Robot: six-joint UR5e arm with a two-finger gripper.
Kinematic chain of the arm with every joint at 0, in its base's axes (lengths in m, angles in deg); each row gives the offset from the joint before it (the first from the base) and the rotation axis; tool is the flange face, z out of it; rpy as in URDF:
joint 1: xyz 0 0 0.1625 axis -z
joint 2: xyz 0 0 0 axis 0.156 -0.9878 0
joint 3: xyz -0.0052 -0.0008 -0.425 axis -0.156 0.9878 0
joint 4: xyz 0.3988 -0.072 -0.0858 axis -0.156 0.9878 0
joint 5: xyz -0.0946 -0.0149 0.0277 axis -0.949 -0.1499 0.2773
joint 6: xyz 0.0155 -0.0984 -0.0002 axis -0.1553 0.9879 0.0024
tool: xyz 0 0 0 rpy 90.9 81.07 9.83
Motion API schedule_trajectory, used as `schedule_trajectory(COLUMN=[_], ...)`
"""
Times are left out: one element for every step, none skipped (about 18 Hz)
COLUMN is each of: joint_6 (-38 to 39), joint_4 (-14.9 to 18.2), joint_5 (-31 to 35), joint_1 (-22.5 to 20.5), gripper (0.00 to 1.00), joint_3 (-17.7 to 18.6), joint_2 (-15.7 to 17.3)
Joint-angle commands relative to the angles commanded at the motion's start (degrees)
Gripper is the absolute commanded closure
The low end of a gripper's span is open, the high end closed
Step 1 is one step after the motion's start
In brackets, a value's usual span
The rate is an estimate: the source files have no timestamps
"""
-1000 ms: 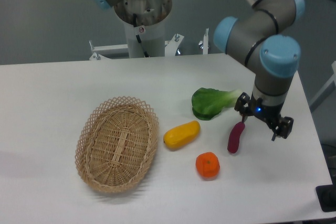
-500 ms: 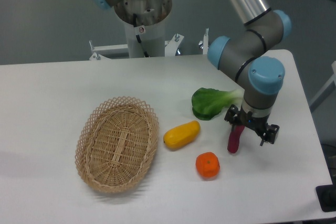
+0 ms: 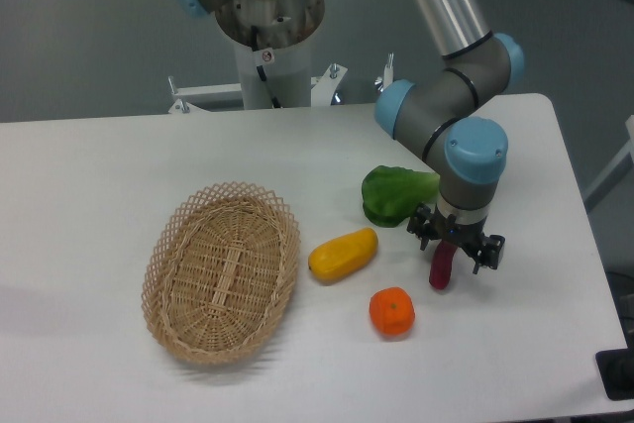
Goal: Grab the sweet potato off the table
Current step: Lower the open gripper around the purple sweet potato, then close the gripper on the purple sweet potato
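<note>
The sweet potato (image 3: 440, 268) is lying on the table (image 3: 89, 175) toward the right side, its purple length running roughly from 12 to 6 o'clock, with only its lower part showing below the tool. The gripper (image 3: 454, 249) is hanging directly over its upper end, fingers spread wide to either side of the vegetable; one dark fingertip is showing at 9 o'clock of the sweet potato's top and the other at 3 o'clock. Whether the fingers are touching the skin cannot be told from this angle, but they are not closed on it.

At 8 o'clock from the sweet potato, near it but apart, the round orange fruit (image 3: 392, 311) is sitting on the table. At 9 o'clock, the plump yellow vegetable (image 3: 343, 254) is lying tilted, its right end higher in the picture. At 11 o'clock, the leafy green vegetable (image 3: 394, 193) is resting just beside the arm's wrist, partly covered by it. Well off at 9 o'clock, past the yellow vegetable, the oval wicker basket (image 3: 221, 271) is standing on the white surface.
</note>
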Motion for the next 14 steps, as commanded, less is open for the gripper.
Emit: schedule_trajectory(joint_6=[-0.35, -0.44, -0.88, -1.49, -1.93, -2.2, -2.29, -2.29, -2.37, -2.55, -3.16, -3.95, -4.48, -4.48], joint_4=[0.0, 0.0, 0.0, 0.0, 0.0, 0.0, 0.0, 0.0, 0.08, 0.09, 0.09, 0.17, 0.61, 1.57], joint_5=[-0.09, -0.09, -0.09, -0.09, 0.0, 0.0, 0.0, -0.09, -0.09, -0.09, -0.09, -0.09, 0.0, 0.0], joint_1=[0.0, 0.0, 0.0, 0.0, 0.0, 0.0, -0.09, 0.0, 0.0, -0.09, -0.09, -0.09, -0.09, -0.09], gripper=[0.38, 0.65, 0.76, 0.79, 0.79, 0.79, 0.79, 0.8, 0.83, 0.83, 0.83, 0.83, 0.83, 0.83], joint_3=[-0.17, -0.18, -0.35, -0.44, -0.35, -0.26, -0.26, -0.44, -0.7, -0.88, -1.23, -1.84, -3.06, -4.73], joint_2=[-0.09, 0.0, 0.0, 0.0, 0.0, 0.0, 0.0, 0.09, 0.09, 0.26, 0.35, 0.7, 1.14, 1.93])
